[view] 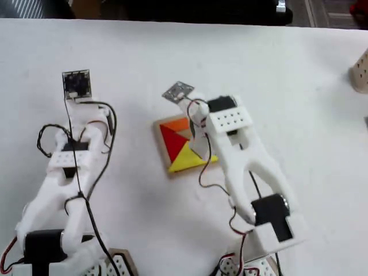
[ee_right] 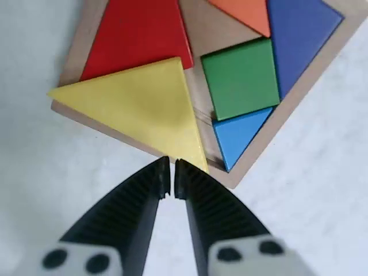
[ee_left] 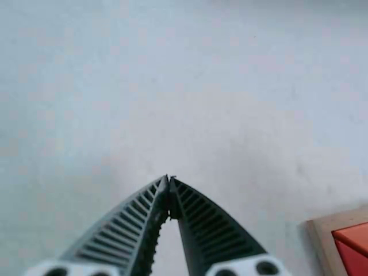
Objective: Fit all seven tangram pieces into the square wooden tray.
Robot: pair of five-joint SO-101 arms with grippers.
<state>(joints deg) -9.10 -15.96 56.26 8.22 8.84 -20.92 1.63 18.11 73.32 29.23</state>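
Our right gripper (ee_right: 171, 167), jaws together, sits by the tray (ee_right: 200, 31) edge, where the yellow triangle (ee_right: 145, 105) overhangs, unseated. We judge it light, stiff and slick, so nudge its overhanging side. The left gripper (ee_left: 169, 185), closed, hangs over bare desk (ee_left: 172, 86).

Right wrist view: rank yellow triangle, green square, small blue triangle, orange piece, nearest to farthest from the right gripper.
From the right gripper:
1. yellow triangle, at the tips, lying over the rim of the tray.
2. small blue triangle, in the near corner.
3. green square, just beyond it.
4. orange piece, far side.
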